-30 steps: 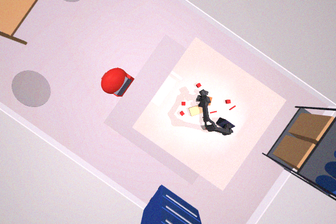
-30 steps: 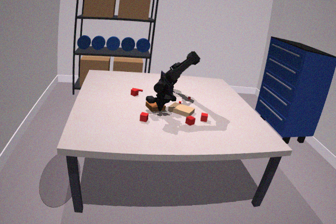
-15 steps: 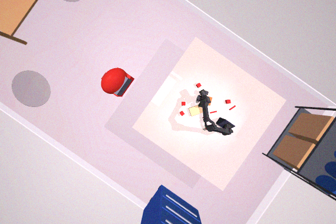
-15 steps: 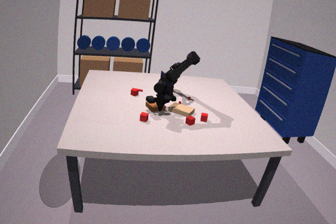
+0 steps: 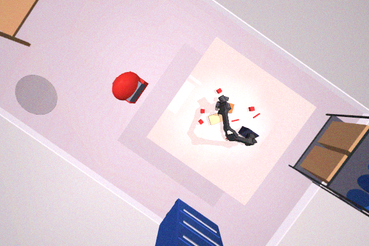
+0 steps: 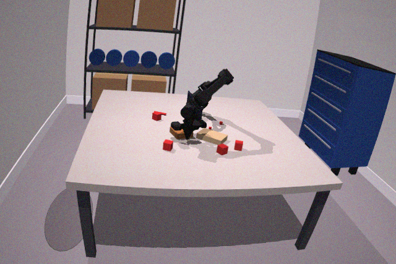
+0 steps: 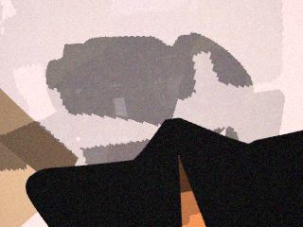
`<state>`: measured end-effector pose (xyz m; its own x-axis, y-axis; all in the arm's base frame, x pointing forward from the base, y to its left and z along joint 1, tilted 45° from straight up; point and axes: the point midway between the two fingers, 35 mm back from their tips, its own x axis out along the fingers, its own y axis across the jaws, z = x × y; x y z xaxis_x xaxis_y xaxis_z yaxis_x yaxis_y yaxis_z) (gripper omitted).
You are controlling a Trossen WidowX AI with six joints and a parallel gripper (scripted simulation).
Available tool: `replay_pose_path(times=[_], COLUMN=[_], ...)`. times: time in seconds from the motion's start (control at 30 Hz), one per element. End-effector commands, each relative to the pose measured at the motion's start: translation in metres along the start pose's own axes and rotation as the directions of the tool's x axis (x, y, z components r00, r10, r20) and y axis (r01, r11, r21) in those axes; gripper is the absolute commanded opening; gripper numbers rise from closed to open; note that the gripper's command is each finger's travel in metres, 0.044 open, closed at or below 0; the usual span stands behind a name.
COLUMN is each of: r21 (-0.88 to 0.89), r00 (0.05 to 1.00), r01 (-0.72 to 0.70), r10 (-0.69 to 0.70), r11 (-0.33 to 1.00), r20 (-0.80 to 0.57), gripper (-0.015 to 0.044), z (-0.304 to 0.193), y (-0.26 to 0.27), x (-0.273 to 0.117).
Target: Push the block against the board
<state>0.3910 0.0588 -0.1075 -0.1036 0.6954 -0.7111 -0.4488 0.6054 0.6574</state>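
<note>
Beside orange square block (image 5: 231, 108) (image 6: 177, 133) (image 7: 190, 208), black tool (image 5: 222, 99) (image 6: 187, 136) (image 7: 172, 127) seen narrow, empty; pale tan oblong board (image 5: 214, 118) (image 6: 215, 136) (image 7: 11, 194) lies across small gap, one end facing block.

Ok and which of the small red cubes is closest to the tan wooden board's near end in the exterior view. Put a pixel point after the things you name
The red cube (image 5: 202, 110) (image 6: 222, 149) just in front of the tan wooden board (image 5: 214, 118) (image 6: 215, 136); the others sit farther off.
</note>
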Motion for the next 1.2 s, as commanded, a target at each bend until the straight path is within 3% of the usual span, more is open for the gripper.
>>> replay_pose_path(times=[0.0, 0.53, 0.7, 0.93, 1.17], r21=[-0.002, -0.002, -0.003, 0.004, 0.222], r00=[1.000, 1.000, 1.000, 1.000, 1.000], r01=[0.001, 0.001, 0.004, 0.003, 0.005], r10=[-0.001, -0.001, -0.004, -0.003, -0.006], r11=[1.000, 1.000, 1.000, 1.000, 0.975], r20=[0.001, 0.002, 0.000, 0.001, 0.001], gripper=[0.0000, 0.0000, 0.0000, 0.0000, 0.0000], z=[0.009, 0.033, 0.027, 0.027, 0.018], y=[0.000, 0.002, 0.000, 0.000, -0.012], x=[0.000, 0.000, -0.052, -0.056, -0.056])
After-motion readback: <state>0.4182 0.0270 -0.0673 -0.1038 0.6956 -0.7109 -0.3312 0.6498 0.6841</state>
